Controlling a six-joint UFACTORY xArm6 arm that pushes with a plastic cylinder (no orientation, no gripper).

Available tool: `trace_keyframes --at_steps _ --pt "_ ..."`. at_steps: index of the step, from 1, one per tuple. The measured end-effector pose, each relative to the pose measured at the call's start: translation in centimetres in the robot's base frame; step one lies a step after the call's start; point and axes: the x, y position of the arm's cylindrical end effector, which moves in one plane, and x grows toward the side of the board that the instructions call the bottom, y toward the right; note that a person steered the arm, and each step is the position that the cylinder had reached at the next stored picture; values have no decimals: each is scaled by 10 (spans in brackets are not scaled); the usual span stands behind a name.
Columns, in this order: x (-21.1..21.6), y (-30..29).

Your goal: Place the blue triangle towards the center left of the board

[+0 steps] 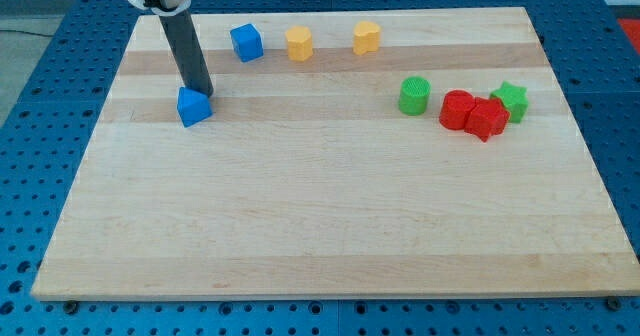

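Note:
The blue triangle (193,107) lies on the wooden board (320,216) at the view's left, in the upper half. My tip (199,89) is right at the triangle's upper edge, touching or nearly touching it. The dark rod rises from there to the view's top left. A blue cube (246,42) sits above and to the right of the triangle, near the board's top edge.
A yellow hexagon-like block (299,43) and a yellow heart-like block (367,37) sit near the top edge. At the right are a green cylinder (414,95), a red cylinder (457,110), another red block (487,119) and a green star (511,100), clustered together.

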Motion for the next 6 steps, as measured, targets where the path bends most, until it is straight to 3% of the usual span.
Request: trace_keyframes --at_steps 1,3,4,5,6 --pt "19 26" --pt "33 -44" --pt "55 43" --pt "94 20" --pt "99 -21"
